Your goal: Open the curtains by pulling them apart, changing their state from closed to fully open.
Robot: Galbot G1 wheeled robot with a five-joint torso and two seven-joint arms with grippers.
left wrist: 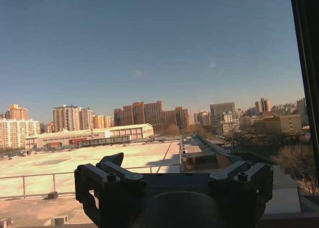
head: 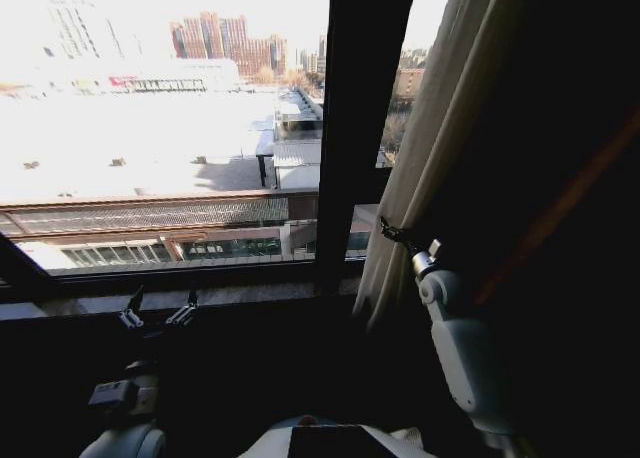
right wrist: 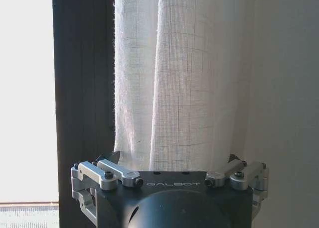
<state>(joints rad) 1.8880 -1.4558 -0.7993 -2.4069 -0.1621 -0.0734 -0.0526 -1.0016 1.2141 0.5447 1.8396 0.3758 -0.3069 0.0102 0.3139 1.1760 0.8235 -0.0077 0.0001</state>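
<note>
One cream sheer curtain (head: 432,128) hangs bunched at the right of the window, slanting from the top right down to the sill. My right gripper (head: 396,234) is pressed against its left edge at mid height. In the right wrist view the pleated curtain (right wrist: 169,88) fills the space between the spread fingers (right wrist: 110,164), so the right gripper (right wrist: 172,161) is open around the folds. My left gripper (head: 160,312) stands open low at the left by the sill, away from the fabric. In its own wrist view the left gripper (left wrist: 174,164) holds nothing and faces the glass.
A dark vertical window frame bar (head: 362,128) stands just left of the curtain, also visible as the frame bar (right wrist: 82,88) beside the fabric. The window sill (head: 240,296) runs below the glass. Outside are rooftops and buildings (left wrist: 144,116).
</note>
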